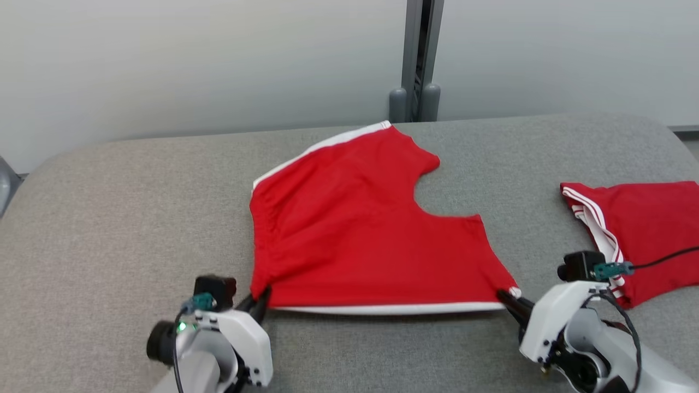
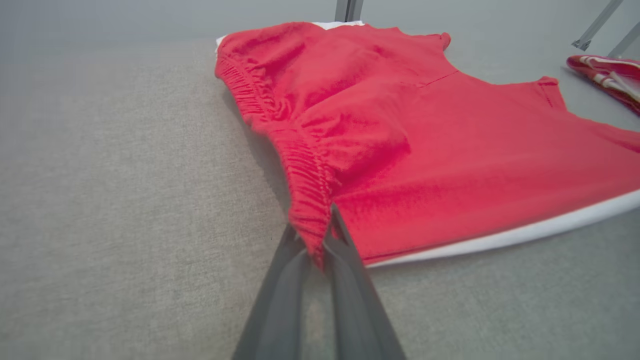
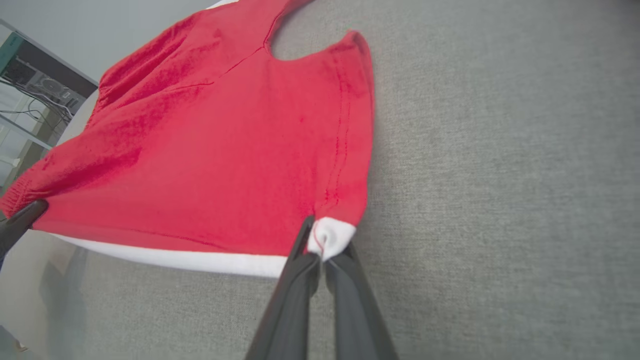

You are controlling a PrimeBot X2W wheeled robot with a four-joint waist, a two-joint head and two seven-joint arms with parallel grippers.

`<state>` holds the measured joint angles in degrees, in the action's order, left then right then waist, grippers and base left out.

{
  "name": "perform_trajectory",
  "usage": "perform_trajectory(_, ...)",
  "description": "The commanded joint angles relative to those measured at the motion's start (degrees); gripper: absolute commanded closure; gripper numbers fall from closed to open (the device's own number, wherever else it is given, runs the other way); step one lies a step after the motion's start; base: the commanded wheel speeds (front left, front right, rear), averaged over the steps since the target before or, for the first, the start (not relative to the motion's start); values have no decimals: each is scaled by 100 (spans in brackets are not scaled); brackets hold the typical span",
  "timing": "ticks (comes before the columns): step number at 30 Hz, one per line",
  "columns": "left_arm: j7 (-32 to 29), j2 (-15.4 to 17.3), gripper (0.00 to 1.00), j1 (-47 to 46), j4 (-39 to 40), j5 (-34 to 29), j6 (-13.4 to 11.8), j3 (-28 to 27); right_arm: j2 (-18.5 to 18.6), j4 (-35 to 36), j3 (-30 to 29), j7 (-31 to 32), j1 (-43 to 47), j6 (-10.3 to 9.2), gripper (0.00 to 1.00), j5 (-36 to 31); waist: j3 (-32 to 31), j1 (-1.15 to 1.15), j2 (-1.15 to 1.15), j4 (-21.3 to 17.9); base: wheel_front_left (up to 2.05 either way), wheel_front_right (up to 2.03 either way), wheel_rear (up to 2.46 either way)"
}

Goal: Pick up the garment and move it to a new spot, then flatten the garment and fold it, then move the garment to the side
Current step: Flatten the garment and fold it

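Observation:
The garment (image 1: 360,234) is a pair of red shorts with white side stripes, spread across the middle of the grey table (image 1: 136,207). My left gripper (image 1: 261,299) is shut on its near left corner, pinching the gathered waistband (image 2: 310,220). At the near right corner my right gripper (image 1: 508,297) is shut on the white hem tip (image 3: 327,239). The white near edge (image 1: 393,309) runs stretched between the two grippers. In the right wrist view the left gripper's dark finger (image 3: 20,222) shows at the left edge, at the garment's near left corner.
A second red garment (image 1: 644,234) with white stripes lies at the table's right edge, close to my right wrist. A grey post (image 1: 418,60) stands behind the table against a pale wall. Bare grey table (image 1: 109,229) extends to the left and along the front.

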<state>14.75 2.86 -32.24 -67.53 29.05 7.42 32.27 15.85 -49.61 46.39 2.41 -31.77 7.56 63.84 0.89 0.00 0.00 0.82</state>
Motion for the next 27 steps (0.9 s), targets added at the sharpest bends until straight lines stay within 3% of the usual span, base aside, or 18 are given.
perform_trajectory(1, 40, 54, 100, 197, 97, 120, -5, 3, 173, 87, -2, 101, 163, -15, 100, 108, -82, 0, 0, 46, 0, 0, 0)
perform_trajectory(15, -160, 86, 100, 1502, 1684, 1314, 4, 119, 1171, 1368, 11, 1350, 857, -10, 100, 1058, -228, 0, 0, 146, 0, 0, 0)
perform_trajectory(18, -300, 206, 100, 1732, 2079, 1467, 5, 172, 1359, 1609, -83, 1618, 1001, -10, 100, 1319, -235, 0, 0, 177, 0, 0, 0)
perform_trajectory(27, -1486, 930, 100, 2556, 3843, 1979, 5, 621, 2041, 2247, -235, 2636, 1389, -10, 100, 1822, -209, 0, 0, 255, 0, 0, 0)
